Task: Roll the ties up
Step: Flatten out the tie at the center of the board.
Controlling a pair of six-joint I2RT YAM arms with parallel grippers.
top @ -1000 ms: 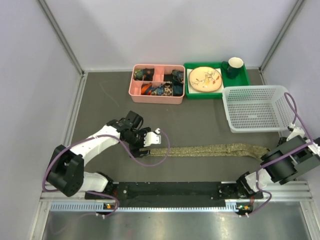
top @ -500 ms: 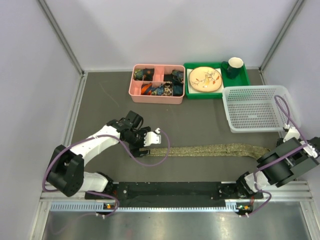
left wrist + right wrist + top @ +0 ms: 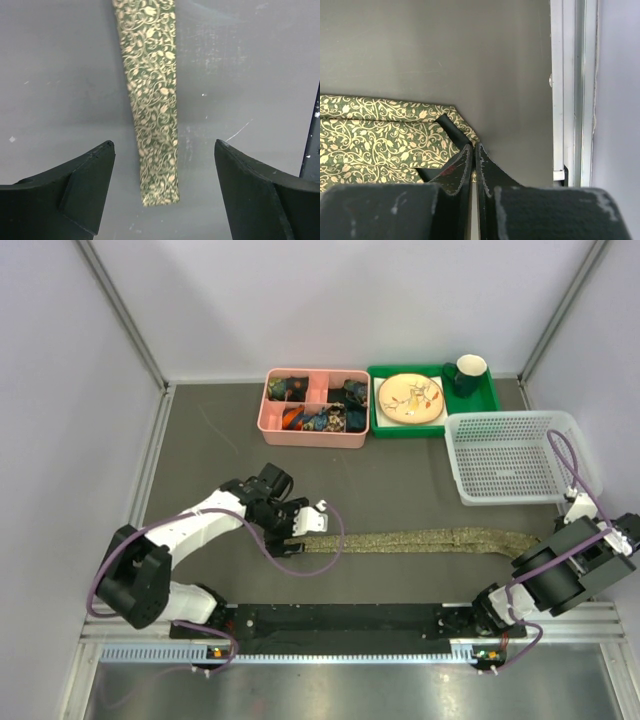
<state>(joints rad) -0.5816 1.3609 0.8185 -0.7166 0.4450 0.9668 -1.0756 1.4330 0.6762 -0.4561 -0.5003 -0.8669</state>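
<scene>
The tie [image 3: 420, 538] lies flat across the dark table, narrow end on the left and wide end on the right. My left gripper [image 3: 305, 530] hovers over the narrow end. In the left wrist view the gripper [image 3: 164, 145] is open, with the leaf-patterned tie [image 3: 152, 100] running between the fingers [image 3: 90, 180] and its end just inside them, untouched. My right gripper [image 3: 541, 548] is at the wide end. In the right wrist view the gripper [image 3: 474, 146] is shut on the pointed tip of the tie [image 3: 380, 135], whose dark lining shows at a fold.
A pink divided box [image 3: 313, 410] with rolled items, a green tray [image 3: 433, 425] with a plate [image 3: 410, 398] and a mug [image 3: 467, 373], and a white mesh basket [image 3: 510, 455] stand at the back. A black rail [image 3: 340, 620] runs along the near edge. A metal edge strip [image 3: 565, 85] lies right of the right gripper.
The left gripper has shifted slightly right along the tie's narrow end. The right arm has stayed at the wide end. The tie lies as before.
</scene>
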